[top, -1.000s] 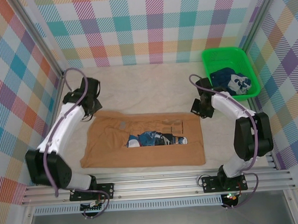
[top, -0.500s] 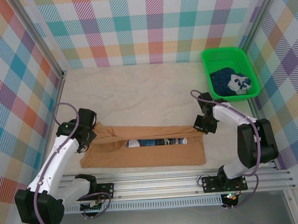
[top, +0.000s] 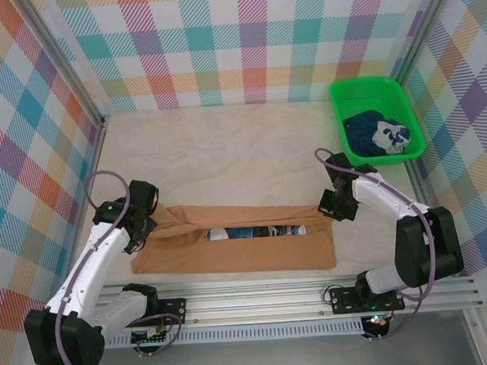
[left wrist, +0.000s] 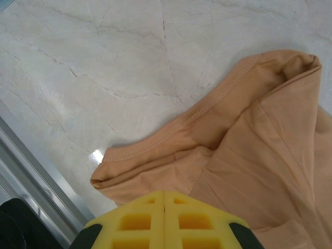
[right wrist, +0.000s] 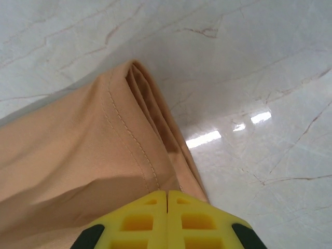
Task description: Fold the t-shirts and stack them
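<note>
T-shirt point(top: 231, 253) folded forward, marble tabletop point(top: 225, 151), plaid walls point(top: 220, 45)

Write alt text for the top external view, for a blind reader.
The left gripper and right gripper, both shut, pinch the far corners of a tan-brown cloth t-shirt half folded on a pale marble table. A dark navy t-shirt lies in a green plastic mesh basket at far right.

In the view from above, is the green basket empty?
No, a dark navy t-shirt with white print lies inside the green basket.
</note>
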`<state>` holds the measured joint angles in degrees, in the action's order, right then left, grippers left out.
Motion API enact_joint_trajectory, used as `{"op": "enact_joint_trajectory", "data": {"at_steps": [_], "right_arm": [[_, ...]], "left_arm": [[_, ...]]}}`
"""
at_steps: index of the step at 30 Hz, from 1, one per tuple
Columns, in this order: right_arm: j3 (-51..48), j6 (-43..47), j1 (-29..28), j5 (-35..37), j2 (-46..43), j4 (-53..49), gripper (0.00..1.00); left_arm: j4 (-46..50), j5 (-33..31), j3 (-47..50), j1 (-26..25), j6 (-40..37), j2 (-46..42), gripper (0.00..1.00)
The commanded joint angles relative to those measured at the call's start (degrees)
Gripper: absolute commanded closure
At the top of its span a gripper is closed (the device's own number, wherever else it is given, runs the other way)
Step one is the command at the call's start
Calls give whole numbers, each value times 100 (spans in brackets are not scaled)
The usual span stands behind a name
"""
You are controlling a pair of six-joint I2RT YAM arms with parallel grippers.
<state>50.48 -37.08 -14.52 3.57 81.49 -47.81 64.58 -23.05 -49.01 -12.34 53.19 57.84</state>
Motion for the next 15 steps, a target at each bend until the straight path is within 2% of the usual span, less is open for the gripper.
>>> {"op": "enact_joint_trajectory", "data": {"at_steps": [1,4,8,9,11,12,15], "right_arm": [[-276,-122,-33,-14,-83,-132,100],[-368,-164,-33,-6,38,-38,100],[-295,-313,-32,235,188,-167,83],[-284,-363,-33,366,122,-225,77],[-235,-459,-33,659,-49,-346,67],[-202,-469,-33,774,-149,-384,66],[-105,-449,-30,886,-384,-369,66]], "left_arm": [[233,-5,247,-135,143,-110,100],[162,98,465,-181,256,-99,100],[110,396,602,-231,376,5,99],[161,408,592,-270,449,-13,95],[362,309,498,-366,618,-119,80],[442,229,429,-407,686,-223,75],[446,97,175,-419,739,-438,71]]}}
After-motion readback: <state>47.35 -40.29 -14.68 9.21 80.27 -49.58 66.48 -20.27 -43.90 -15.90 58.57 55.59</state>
